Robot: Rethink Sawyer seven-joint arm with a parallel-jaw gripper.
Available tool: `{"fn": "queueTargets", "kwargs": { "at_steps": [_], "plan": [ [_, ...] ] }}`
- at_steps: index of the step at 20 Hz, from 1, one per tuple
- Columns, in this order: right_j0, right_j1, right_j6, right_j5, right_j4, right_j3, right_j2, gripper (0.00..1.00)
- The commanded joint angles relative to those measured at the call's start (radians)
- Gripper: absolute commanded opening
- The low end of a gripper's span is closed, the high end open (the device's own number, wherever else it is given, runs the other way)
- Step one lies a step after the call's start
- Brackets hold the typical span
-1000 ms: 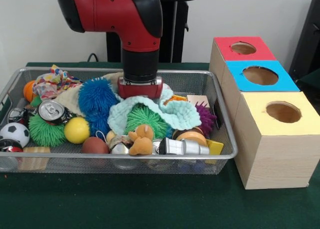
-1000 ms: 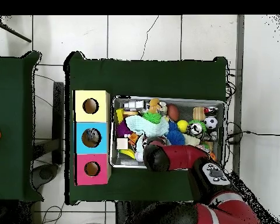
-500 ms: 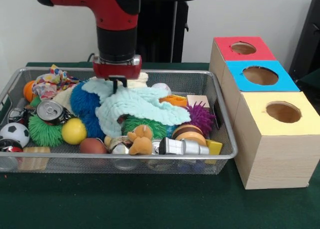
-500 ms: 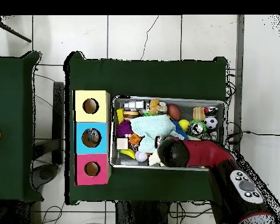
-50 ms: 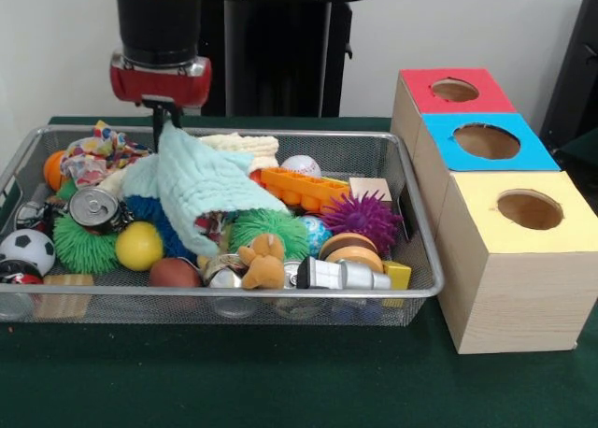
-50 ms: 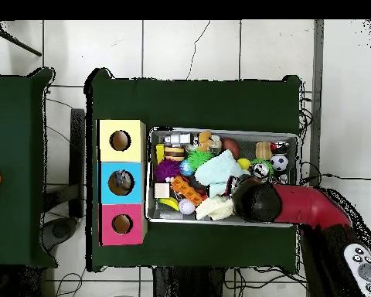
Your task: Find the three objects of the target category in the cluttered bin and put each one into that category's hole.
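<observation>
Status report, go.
Hand shut on mint cloth, lifting one corner. Cloth's lower end drapes over toys in wire bin. Orange block uncovered. Three box holes clear.

The front view looks down at a slant and close across the table at the wire bin [image 5: 234,297], the three boxes [image 5: 509,250] standing to its right. The overhead view looks straight down from high above, showing floor around the table; there the boxes [image 6: 121,182] lie left of the bin [image 6: 219,222]. Both views share bin and boxes.

A dark green table [image 5: 234,381] carries a wire mesh bin [image 5: 411,213] beside three wooden boxes [image 5: 509,288].
</observation>
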Motion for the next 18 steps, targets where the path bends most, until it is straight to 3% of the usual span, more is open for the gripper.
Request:
{"fn": "queueTargets", "kwargs": {
  "at_steps": [1, 5, 10, 18],
  "plan": [
    [-0.035, -0.096, -0.239, 0.142, -0.037, -0.014, 0.092, 0.0],
    [-0.055, -0.104, -0.273, 0.177, -0.046, -0.053, 0.103, 0.0],
    [-0.061, -0.065, -0.217, 0.11, -0.078, -0.065, 0.095, 0.0],
    [-0.06, -0.087, -0.217, 0.116, -0.092, -0.072, 0.076, 0.0]
  ]
}}
